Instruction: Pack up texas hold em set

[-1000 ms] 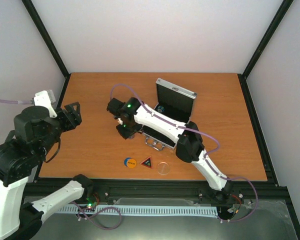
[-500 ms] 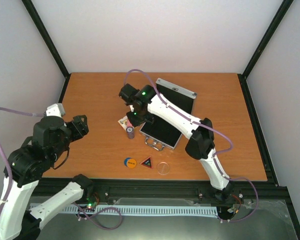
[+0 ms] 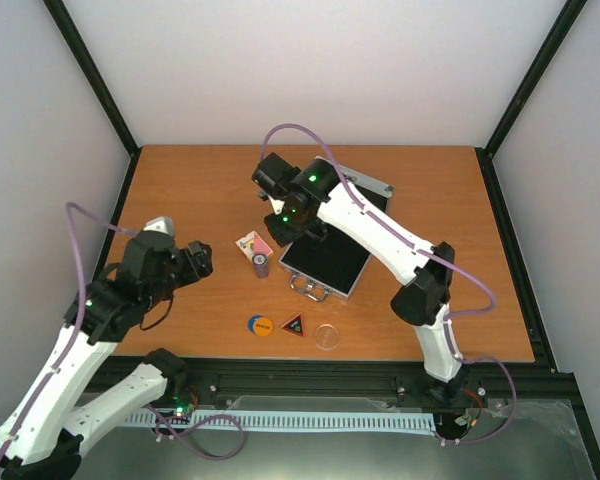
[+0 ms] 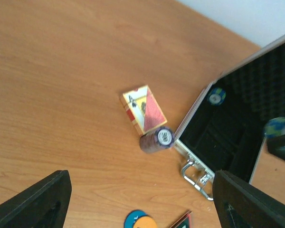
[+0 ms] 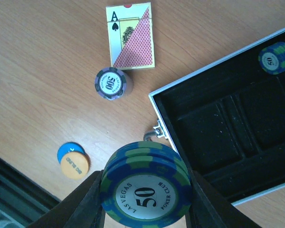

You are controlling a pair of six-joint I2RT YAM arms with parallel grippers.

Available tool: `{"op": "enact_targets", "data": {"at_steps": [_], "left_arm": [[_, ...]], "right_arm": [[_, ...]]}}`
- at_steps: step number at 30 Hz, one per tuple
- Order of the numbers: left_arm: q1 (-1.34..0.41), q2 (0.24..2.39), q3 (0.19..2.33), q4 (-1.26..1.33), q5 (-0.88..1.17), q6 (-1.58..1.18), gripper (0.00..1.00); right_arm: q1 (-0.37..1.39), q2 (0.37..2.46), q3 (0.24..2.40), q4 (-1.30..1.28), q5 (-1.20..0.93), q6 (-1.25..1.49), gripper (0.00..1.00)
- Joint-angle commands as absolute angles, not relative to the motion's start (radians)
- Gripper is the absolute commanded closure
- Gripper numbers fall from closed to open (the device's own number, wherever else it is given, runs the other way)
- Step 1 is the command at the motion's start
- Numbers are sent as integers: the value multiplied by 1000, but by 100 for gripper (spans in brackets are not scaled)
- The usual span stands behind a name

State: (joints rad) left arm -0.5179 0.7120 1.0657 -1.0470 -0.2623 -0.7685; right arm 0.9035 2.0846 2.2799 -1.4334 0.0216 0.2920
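**dex_q:** What's your feed showing? Where's the hold'em stuff sitting?

**me:** Biggest first. There's the wooden table, and the aluminium case lies open around the middle of it. The black lining faces up, the lid is raised on the far side and the metal handle points toward me. My right arm reaches out over the case's left edge. One blue-green chip stack stands inside the case near a corner.

**dex_q:** And the jaws?

**me:** The right gripper is clamped on a blue-green chip stack, the one marked 50. There's a finger pressed on each side, and the stack is up in the air by the case's left edge. The left gripper is spread wide, with nothing between its fingers and touching nothing. It hangs over the left part of the table, well apart from the case, looking toward the cards.

**dex_q:** Loose bits?

**me:** The card pack lies flat on the table just left of the case, ace side up. A purple chip stack marked 500 sits just beside the pack's near end, and I can't tell if they touch. Closer to me there's a row on the bare wood: the orange disc, the black-red triangle, then the clear disc. They're near one another and all outside the case.
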Motion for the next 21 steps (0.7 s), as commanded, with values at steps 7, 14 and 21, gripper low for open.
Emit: {"op": "enact_targets", "data": {"at_steps": [7, 14, 21], "left_arm": [[-514, 878, 953, -796, -99, -711, 11], [-514, 1038, 1047, -752, 6, -593, 1], [-514, 1135, 1061, -710, 167, -546, 0]], "right_arm": [[900, 1914, 2145, -1444, -2, 189, 97], [900, 1791, 2035, -1401, -40, 184, 97], [900, 1687, 1970, -1392, -28, 152, 97]]}}
